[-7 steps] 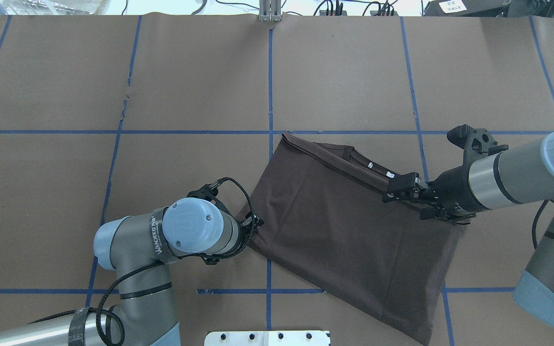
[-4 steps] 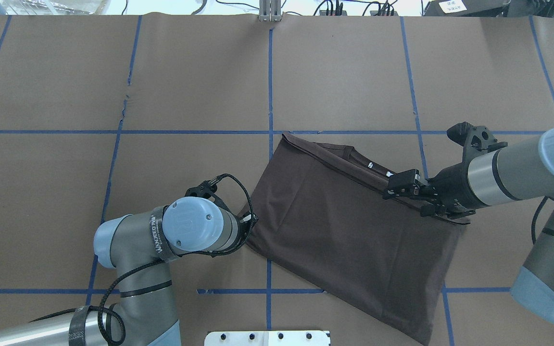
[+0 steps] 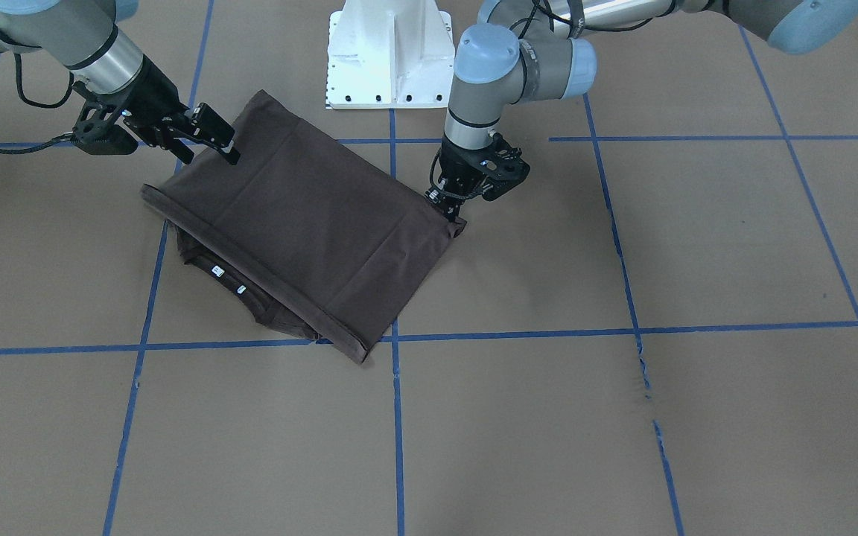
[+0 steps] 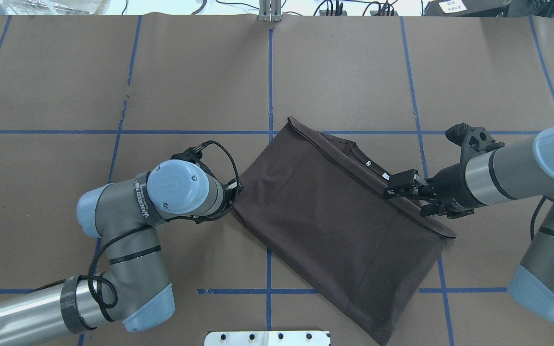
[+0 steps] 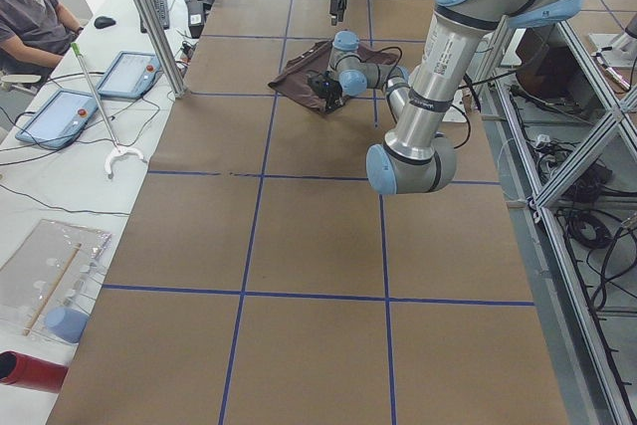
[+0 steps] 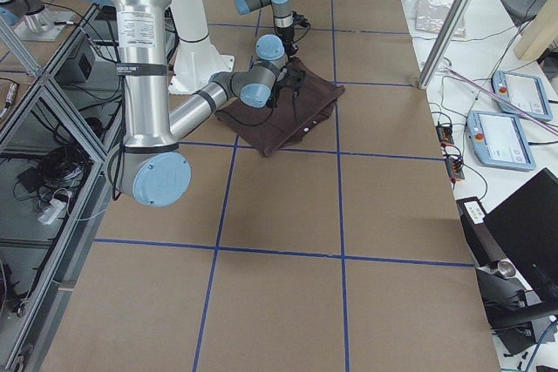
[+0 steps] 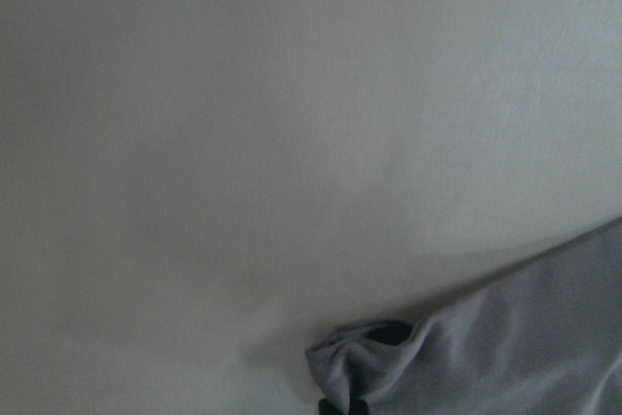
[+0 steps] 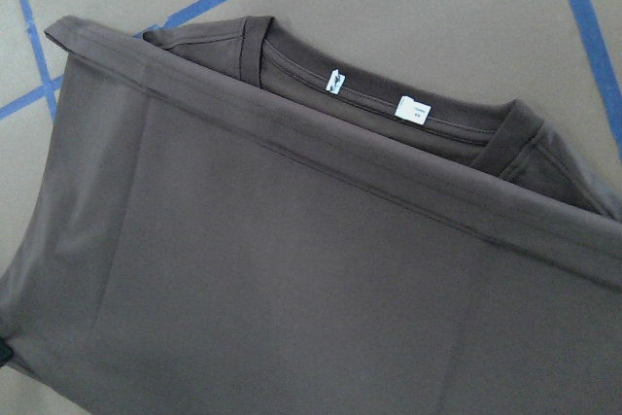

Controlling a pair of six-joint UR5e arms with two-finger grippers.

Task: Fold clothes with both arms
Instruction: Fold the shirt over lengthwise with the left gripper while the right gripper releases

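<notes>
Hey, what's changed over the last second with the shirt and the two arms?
The left hand, holding a corner of the T-shirt, moved to the robot's left and away from its base. It dragged that corner, so the shirt turned on the table. The left hand had first closed on that corner. The right hand stayed open in the air above the shirt, whose collar hardly shifted.

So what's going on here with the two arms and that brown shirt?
The robot is partway through folding a dark brown T-shirt on the paper-covered table. The shirt lies doubled over, its collar peeking out past the hem. The left gripper appears to pinch one corner. The right gripper hovers open, well above the shirt.
</notes>
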